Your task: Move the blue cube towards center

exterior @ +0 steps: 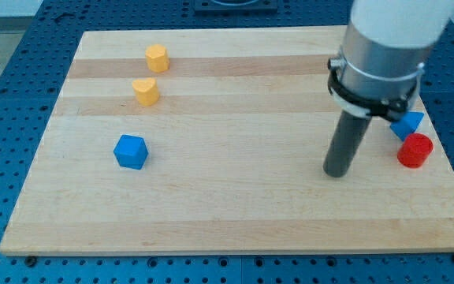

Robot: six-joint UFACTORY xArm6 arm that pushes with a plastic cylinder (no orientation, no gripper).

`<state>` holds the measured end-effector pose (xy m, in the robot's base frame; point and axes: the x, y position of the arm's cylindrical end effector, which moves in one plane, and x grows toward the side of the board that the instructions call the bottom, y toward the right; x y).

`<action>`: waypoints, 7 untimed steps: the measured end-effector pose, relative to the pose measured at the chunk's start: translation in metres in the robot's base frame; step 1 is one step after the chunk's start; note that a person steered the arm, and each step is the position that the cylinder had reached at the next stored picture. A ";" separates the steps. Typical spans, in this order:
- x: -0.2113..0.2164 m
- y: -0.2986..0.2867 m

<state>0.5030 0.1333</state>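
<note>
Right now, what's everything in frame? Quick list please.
blue cube: 1, blue, the view's left, below the two yellow blocks, alone.
yellow blocks: 2, yellow, the view's upper left; upper block, heart-shaped block just below it.
blue block: 1, blue, the view's right edge, partly hidden behind the arm; shape unclear.
red cylinder: 1, red, the view's right edge, just below the blue block.
wooden board: 1, light wood, fills most of the view.
pegboard table: 1, blue, around the board.
my tip: 1, dark rod, right of centre, left of the red cylinder, far from the blue cube.
</note>
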 end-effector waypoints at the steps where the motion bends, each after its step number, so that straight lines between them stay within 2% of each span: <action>1: -0.043 0.001; 2: -0.076 -0.013; 6: -0.069 -0.214; 7: -0.069 -0.238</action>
<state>0.4339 -0.1048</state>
